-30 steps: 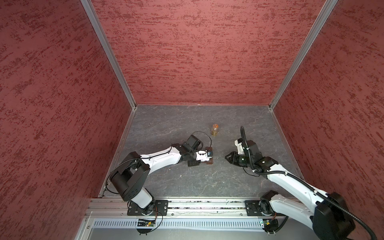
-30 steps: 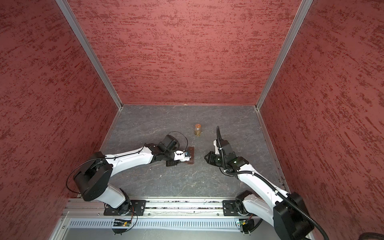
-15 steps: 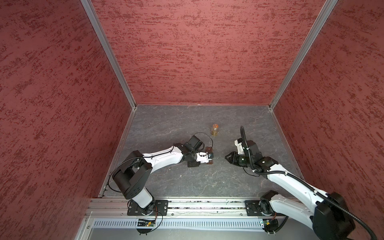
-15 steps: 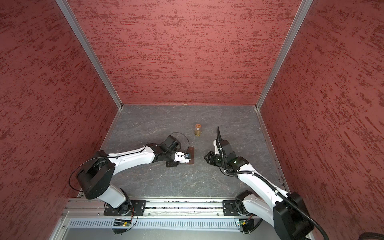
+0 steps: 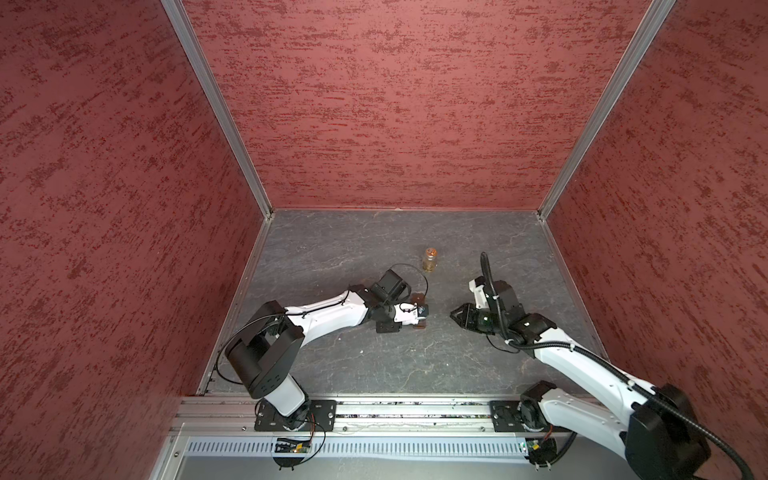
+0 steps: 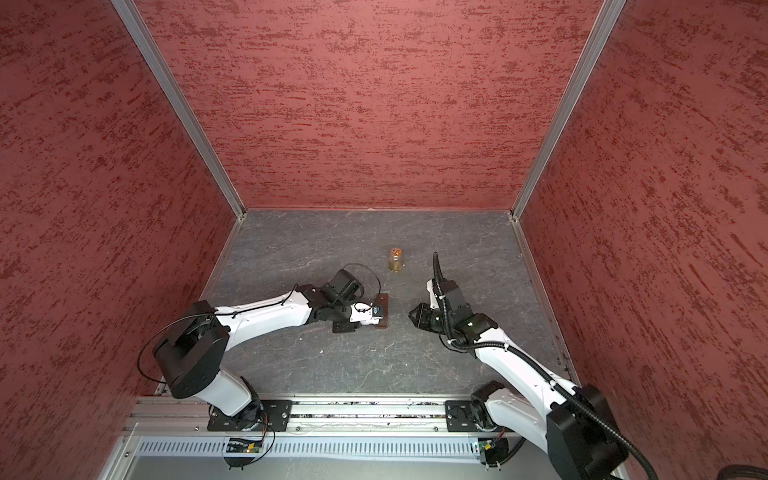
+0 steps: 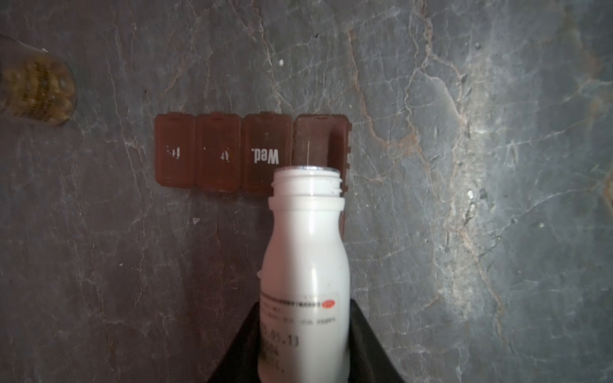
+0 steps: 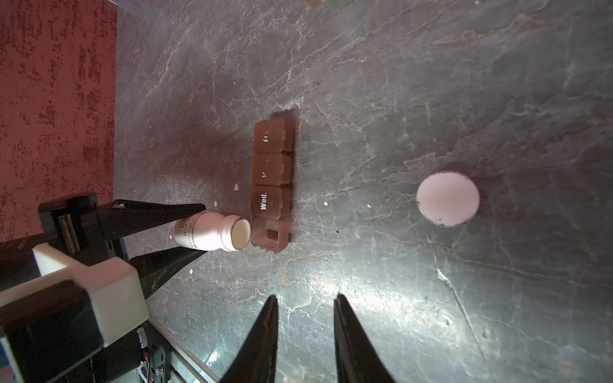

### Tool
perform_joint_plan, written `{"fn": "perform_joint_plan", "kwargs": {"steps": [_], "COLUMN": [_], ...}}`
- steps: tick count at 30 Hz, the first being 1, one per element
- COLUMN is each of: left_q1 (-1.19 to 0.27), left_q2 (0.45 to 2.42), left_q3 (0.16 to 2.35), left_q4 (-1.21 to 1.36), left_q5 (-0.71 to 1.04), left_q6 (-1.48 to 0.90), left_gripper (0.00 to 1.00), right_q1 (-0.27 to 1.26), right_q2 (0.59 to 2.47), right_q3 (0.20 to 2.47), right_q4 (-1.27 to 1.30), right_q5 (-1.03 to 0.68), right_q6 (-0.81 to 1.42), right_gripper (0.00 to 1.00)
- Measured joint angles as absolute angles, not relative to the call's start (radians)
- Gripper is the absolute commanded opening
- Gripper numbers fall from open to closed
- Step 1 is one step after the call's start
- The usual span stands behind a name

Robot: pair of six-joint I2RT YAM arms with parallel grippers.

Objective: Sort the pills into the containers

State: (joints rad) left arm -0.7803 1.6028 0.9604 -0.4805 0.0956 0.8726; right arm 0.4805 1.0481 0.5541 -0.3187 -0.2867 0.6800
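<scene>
Clamping the smooth white plastic bottle [image 7: 306, 252] by its printed body, the left gripper [image 8: 203, 229] tips its mouth at the open end cell of the containers [image 7: 217, 152]. They form a translucent brown four-cell strip on the veined grey table [image 7: 464, 232]. One lid reads "Wed."; the long axis runs front-to-back. The right gripper [image 8: 305, 298] is narrowly parted and empty.

The left gripper [image 8: 205, 229] clamps a white bottle [image 8: 209, 236] tipped sideways, its open mouth just beside the open end compartment [image 8: 272, 236] of the brown containers [image 8: 272, 172], while a round white cap [image 8: 447, 198] lies well apart on the desk [image 8: 431, 83].
</scene>
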Motion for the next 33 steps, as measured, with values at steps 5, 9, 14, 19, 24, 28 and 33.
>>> {"fn": "perform_joint_plan", "kwargs": {"steps": [5, 9, 14, 19, 24, 28, 33], "left_q1": [-0.783, -0.791, -0.804, -0.809, -0.817, -0.825, -0.828], "left_q2": [1.604, 1.612, 1.619, 1.627, 1.645, 1.654, 1.659], "left_q3": [0.965, 0.979, 1.01, 1.031, 1.043, 1.055, 1.079], "left_q4": [-0.491, -0.511, -0.536, -0.554, -0.575, -0.588, -0.609], "left_q5": [0.091, 0.077, 0.062, 0.046, 0.037, 0.023, 0.012], "left_q6": [0.877, 0.889, 0.899, 0.91, 0.914, 0.915, 0.918], "left_gripper": [0.0, 0.0, 0.0, 0.0, 0.0, 0.0, 0.0], "right_q1": [0.48, 0.48, 0.48, 0.479, 0.479, 0.476, 0.475], "right_q2": [1.048, 1.048, 1.048, 1.048, 1.047, 1.046, 1.046], "right_q3": [0.554, 0.554, 0.554, 0.545, 0.541, 0.541, 0.541], "right_q4": [-0.319, -0.319, -0.319, -0.319, -0.32, -0.32, -0.32], "right_q5": [-0.287, -0.287, -0.287, -0.287, -0.287, -0.287, -0.287], "right_q6": [0.68, 0.677, 0.675, 0.674, 0.673, 0.673, 0.673], "right_gripper": [0.31, 0.31, 0.31, 0.31, 0.31, 0.31, 0.31]}}
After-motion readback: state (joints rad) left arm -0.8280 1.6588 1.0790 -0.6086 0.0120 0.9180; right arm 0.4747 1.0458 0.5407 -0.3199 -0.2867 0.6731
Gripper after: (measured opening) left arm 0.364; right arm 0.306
